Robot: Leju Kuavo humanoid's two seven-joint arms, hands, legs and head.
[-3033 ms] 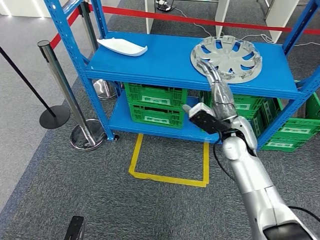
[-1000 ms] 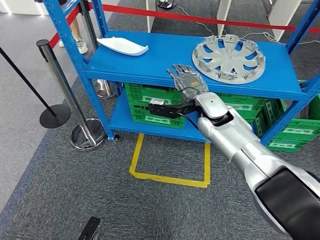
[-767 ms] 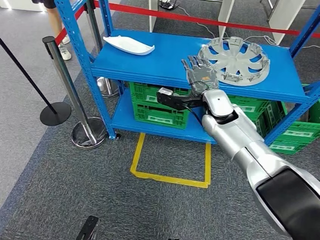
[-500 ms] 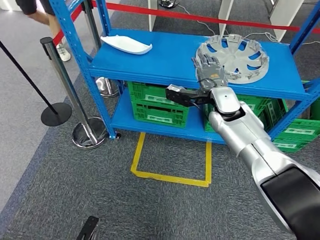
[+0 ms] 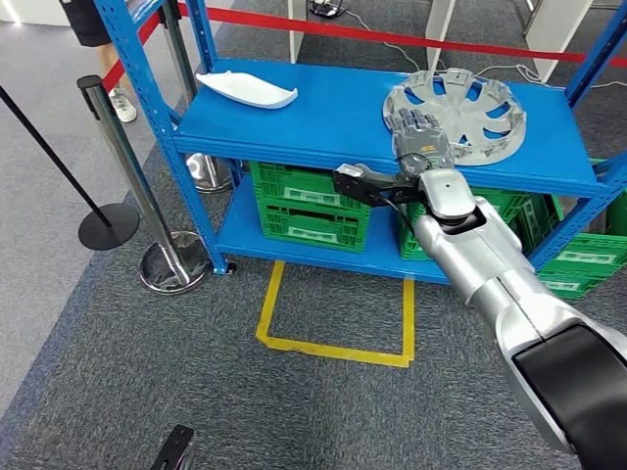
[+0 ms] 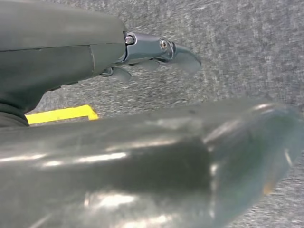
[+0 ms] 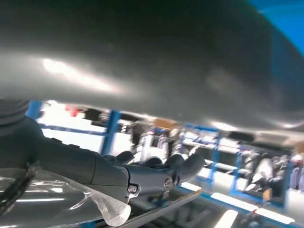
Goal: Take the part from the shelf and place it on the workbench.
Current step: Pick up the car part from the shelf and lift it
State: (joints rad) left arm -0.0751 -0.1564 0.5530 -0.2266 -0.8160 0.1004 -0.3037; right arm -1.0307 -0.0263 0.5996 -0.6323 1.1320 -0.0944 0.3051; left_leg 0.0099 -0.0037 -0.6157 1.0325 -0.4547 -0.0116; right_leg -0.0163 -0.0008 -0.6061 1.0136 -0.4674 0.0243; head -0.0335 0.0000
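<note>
A grey wheel cover (image 5: 473,108) lies flat at the right end of the blue shelf's upper board (image 5: 333,117). A white curved part (image 5: 248,90) lies at the board's left end. My right hand (image 5: 415,149) reaches over the board's front edge, its fingers (image 5: 414,125) stretched out flat on the cover's near-left rim. The black wrist-camera mount sticks out sideways below the edge. The hand holds nothing. My left hand (image 6: 157,47) hangs over grey carpet with its fingers straight and nothing in it.
Green crates (image 5: 311,206) fill the lower board. A chrome stanchion (image 5: 125,162) stands left of the shelf, and a red rope (image 5: 369,34) runs behind it. A yellow tape square (image 5: 333,348) marks the carpet in front. A person's legs (image 5: 96,29) pass at the far left.
Over the last second my right hand slid right along the shelf's front edge, from the bare board onto the wheel cover's rim. The person behind the stanchion walked on.
</note>
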